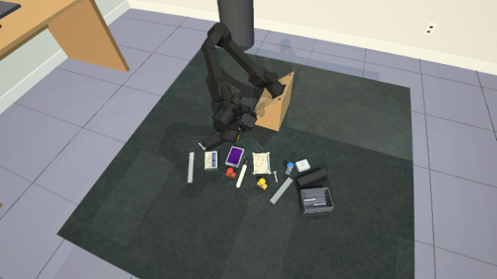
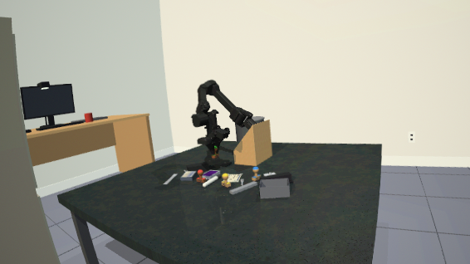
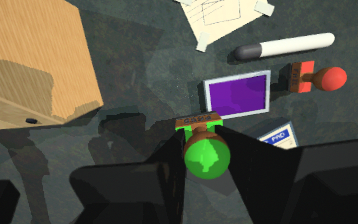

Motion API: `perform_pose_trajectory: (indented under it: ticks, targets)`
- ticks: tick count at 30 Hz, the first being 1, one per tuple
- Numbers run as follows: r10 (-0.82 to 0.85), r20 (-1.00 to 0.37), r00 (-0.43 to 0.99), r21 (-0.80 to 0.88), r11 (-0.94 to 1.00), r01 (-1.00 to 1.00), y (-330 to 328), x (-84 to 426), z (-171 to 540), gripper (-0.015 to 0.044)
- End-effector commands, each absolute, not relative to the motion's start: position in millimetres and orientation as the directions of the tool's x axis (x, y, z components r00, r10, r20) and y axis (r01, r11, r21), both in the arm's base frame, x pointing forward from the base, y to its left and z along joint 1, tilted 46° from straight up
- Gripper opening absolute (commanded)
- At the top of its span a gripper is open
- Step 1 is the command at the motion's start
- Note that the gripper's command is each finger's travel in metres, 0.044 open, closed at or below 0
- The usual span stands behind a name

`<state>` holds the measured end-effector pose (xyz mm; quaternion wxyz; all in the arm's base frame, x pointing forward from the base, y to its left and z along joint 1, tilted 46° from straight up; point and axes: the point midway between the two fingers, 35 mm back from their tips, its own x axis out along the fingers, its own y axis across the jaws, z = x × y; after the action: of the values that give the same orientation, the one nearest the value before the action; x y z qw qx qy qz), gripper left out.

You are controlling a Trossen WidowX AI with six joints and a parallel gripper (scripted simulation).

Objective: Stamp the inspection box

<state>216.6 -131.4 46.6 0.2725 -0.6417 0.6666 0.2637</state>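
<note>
Gripper [image 1: 239, 134] [image 2: 215, 151] [image 3: 199, 131] fingers grasp the green-knobbed stamp [image 1: 239, 133] [image 2: 215, 151] [image 3: 206, 159]; in the wrist view, the purple pad [image 1: 234, 156] [image 2: 211, 173] [image 3: 239, 95] lies near, at one o'clock from it.

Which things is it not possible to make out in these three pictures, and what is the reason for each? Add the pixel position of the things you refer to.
- Underside of the green-knobbed wooden stamp [image 3: 207, 159]: wrist view, turned away; ink cannot be judged.
- Lid label of the blue-and-cream pad box [image 3: 278, 136]: wrist view, partly covered by the black pincer [image 3: 199, 131].
- Upper part of the cream paper card [image 3: 220, 20]: wrist view, cut off by the top edge.
- Card's markings: exterior view, too small.
</note>
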Motion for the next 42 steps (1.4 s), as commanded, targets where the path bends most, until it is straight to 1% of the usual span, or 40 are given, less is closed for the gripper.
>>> perform_pose_trajectory:
  ticks: [1, 8, 42]
  targets:
    - [-0.719, -0.694, -0.031, 0.007, 0.037, -0.999, -139.0, 205.2, 54.6, 0.0]
    - [-0.722, -0.691, -0.032, 0.008, 0.038, -0.999, -144.4, 198.4, 58.6, 0.0]
    - [-0.721, -0.692, -0.033, 0.008, 0.038, -0.999, -183.5, 198.1, 20.4, 0.0]
